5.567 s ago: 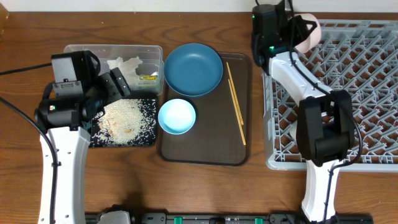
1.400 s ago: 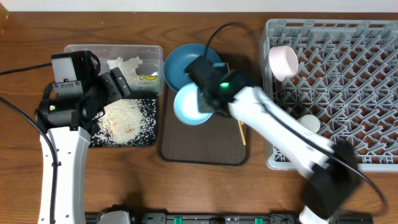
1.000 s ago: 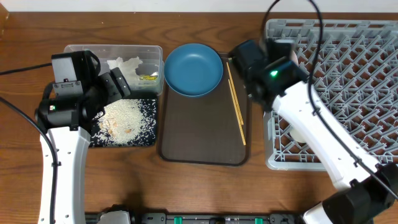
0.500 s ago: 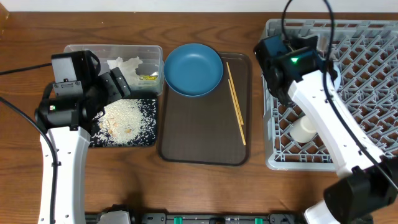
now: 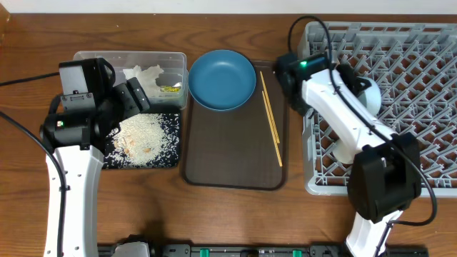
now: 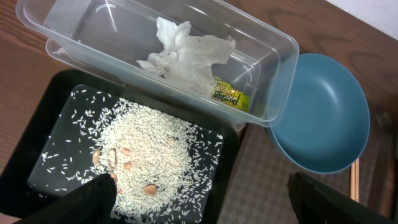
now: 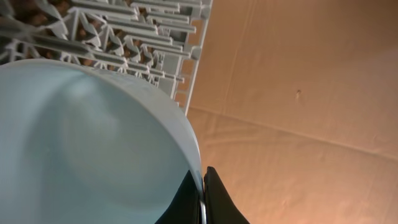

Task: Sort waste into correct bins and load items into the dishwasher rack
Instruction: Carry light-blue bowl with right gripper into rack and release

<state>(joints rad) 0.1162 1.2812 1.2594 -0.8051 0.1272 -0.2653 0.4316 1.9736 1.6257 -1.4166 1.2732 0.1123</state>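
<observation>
Risk: right end effector (image 7: 201, 188) pinched light blue bowl (image 7: 81, 143) by rim only; could slip & clatter on rack (image 7: 124, 34) pegs.

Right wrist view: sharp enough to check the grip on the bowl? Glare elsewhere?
Right wrist: the light blue bowl sits close to the lens and looks soft, but its rim in the right gripper reads clearly. Left wrist: sharp, faint glare streaks on the clear tub. Overhead: even light, no blur.
</observation>
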